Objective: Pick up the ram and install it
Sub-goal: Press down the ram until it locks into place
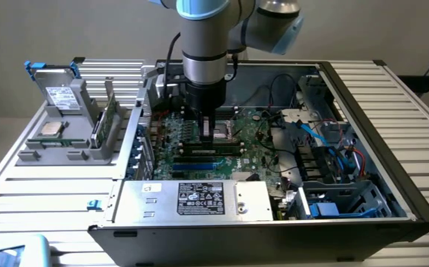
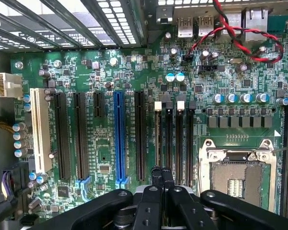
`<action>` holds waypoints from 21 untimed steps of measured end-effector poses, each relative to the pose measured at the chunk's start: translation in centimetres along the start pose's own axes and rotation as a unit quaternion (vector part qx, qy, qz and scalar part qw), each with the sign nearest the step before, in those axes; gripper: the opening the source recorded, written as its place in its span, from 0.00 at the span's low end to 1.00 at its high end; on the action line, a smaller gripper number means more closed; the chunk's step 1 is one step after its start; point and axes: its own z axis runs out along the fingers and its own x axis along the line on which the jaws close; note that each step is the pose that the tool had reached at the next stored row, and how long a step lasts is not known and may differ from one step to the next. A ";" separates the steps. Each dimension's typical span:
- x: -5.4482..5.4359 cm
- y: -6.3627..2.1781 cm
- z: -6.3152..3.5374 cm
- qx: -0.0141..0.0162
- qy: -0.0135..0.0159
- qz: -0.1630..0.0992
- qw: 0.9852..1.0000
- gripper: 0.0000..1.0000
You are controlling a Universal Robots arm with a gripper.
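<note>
My gripper (image 1: 208, 132) reaches down into the open computer case, low over the green motherboard (image 2: 105, 143). Its black fingertips (image 2: 157, 176) are pressed together, so the gripper (image 2: 162, 173) is shut with nothing visible between them. The tips stand right over the row of black memory slots (image 2: 168, 139) beside the CPU socket (image 2: 237, 177). I cannot tell whether a stick sits in the slot under the tips. Outside the case, a thin green ram stick (image 1: 110, 119) stands upright in the grey holder (image 1: 59, 153) at the exterior view's left, far from the gripper.
The holder also carries a silver hard drive (image 1: 61, 97) and a CPU chip (image 1: 50, 129). A labelled metal power supply box (image 1: 199, 201) fills the case front. Red and black cables (image 2: 240, 43) loop near the rear ports. A blue expansion slot (image 2: 118, 139) runs beside several black ones.
</note>
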 end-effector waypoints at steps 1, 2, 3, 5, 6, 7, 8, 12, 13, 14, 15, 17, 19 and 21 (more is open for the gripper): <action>0.0 0.00 0.02 0.000 0.000 0.000 1.000 0.11; 0.0 -0.01 -0.01 0.000 0.000 0.000 1.000 0.11; 0.0 -0.06 -0.31 0.001 0.000 0.000 1.000 0.11; 0.1 -0.24 -1.23 0.000 0.001 0.000 1.000 0.11; 0.1 -0.39 -1.67 0.000 0.002 0.000 1.000 0.11; 0.1 -0.57 -2.07 0.000 0.002 0.000 1.000 0.11; 0.1 -0.79 -2.40 0.000 0.002 0.000 1.000 0.11; 0.1 -1.45 -2.98 0.000 0.003 0.000 1.000 0.11; 0.1 -1.47 -2.99 0.000 0.003 0.000 1.000 0.11; 0.1 -1.46 -2.99 0.000 0.003 0.000 1.000 0.11; 0.1 -1.46 -2.99 -0.001 0.004 0.000 1.000 0.11; 0.1 -1.47 -3.00 -0.001 0.004 0.000 1.000 0.11; 0.1 -1.47 -3.00 -0.001 0.004 0.000 1.000 0.11; 0.1 -1.47 -3.00 -0.001 0.004 0.000 1.000 0.11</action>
